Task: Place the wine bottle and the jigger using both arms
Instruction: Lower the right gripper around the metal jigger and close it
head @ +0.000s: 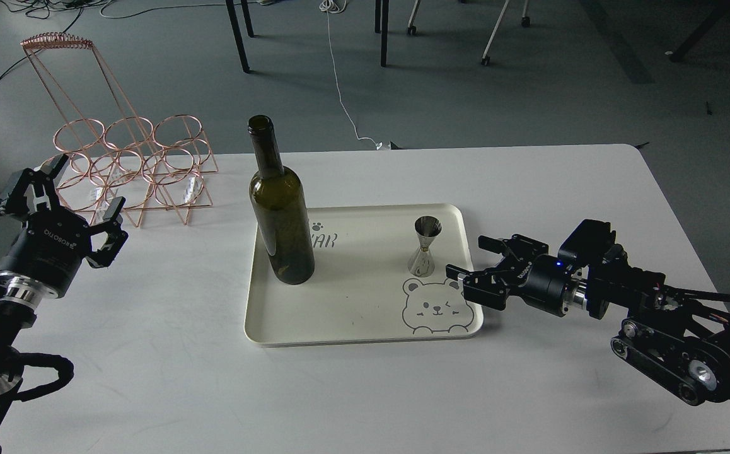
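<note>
Olive-green glass: wine bottle (282, 214) upright on left half of cream tray (365, 337), centre of frame, long axis vertical, open mouth up and leaning slightly toward top of frame by perspective. Steel jigger (425, 246) upright on right half of tray, well apart from bottle, axis vertical too, wide cup up, base just above printed bear face. Both apparently already placed, or waiting to be lifted; hard to judge which from this single view.

Right tool (473, 271) at right edge of tray, fingers spread, empty, pointing left toward jigger, near but not touching. Left tool (84, 211) at left of frame, fingers spread wide, empty, well apart from bottle, pointing toward upper right. Copper wire rack (132, 170) at upper left of white bench (150, 366), just behind left tool.

For a clean step: approach level from the side, close on jigger at narrow waist and on bottle at wide body below shoulder; avoid pushing before closing, since both are tall for their bases and likely to tip. Keep clear of tray rim and rack.
</note>
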